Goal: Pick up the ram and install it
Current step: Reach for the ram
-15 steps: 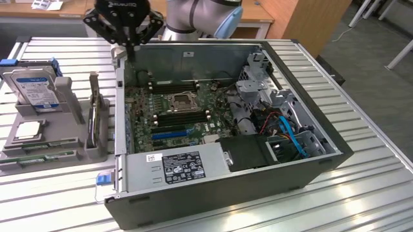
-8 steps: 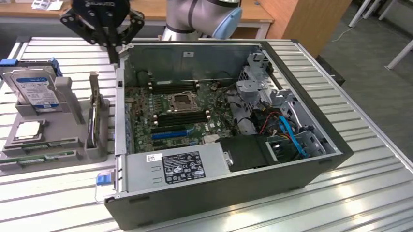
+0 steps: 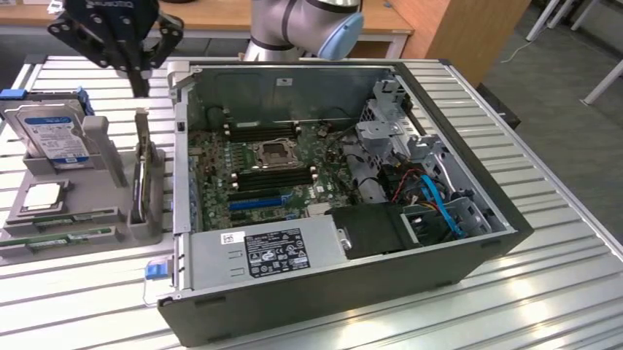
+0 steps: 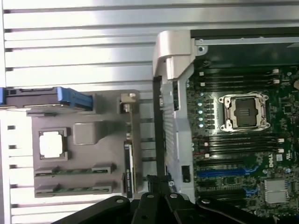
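Two green ram sticks (image 3: 60, 221) (image 3: 58, 241) stand on edge in slots at the front of the grey holder (image 3: 93, 193) on the exterior view's left; in the wrist view they are the ram sticks (image 4: 74, 170) (image 4: 74, 188). My gripper (image 3: 139, 82) hangs high above the holder's back edge, beside the case's corner, shut with nothing between its fingers. The wrist view has the gripper (image 4: 157, 185) over the gap between holder and case. Black memory slots (image 3: 276, 177) (image 4: 238, 142) flank the processor socket (image 3: 273, 152) on the motherboard.
The open computer case (image 3: 467, 240) lies on the slatted table (image 3: 545, 306). The holder also carries a hard drive (image 3: 54, 135), a silver processor chip (image 3: 44, 195) and a thin card (image 3: 146, 179) standing on edge. Cables and a drive cage (image 3: 389, 138) fill the case's right part.
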Controlling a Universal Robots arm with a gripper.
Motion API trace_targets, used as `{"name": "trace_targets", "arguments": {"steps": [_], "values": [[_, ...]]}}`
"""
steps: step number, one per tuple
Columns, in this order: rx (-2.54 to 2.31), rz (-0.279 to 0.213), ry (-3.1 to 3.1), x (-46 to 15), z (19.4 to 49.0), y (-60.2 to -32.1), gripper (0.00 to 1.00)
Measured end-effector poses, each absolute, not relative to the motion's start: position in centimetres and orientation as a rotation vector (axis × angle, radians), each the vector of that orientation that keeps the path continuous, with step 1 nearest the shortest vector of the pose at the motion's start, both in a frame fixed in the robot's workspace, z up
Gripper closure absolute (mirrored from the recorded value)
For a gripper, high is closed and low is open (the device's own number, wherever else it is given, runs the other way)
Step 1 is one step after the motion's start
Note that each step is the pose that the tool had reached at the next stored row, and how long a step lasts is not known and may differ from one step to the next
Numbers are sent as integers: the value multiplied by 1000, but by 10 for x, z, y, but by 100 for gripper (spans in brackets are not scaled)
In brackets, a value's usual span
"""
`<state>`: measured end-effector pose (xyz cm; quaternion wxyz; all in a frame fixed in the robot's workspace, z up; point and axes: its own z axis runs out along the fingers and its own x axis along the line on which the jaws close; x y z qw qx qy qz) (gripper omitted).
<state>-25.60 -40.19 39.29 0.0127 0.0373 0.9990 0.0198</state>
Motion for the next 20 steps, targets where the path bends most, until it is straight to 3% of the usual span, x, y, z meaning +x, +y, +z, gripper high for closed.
{"name": "trace_targets", "arguments": {"steps": [20], "values": [[116,31,3113,-347,393,-404,89]]}}
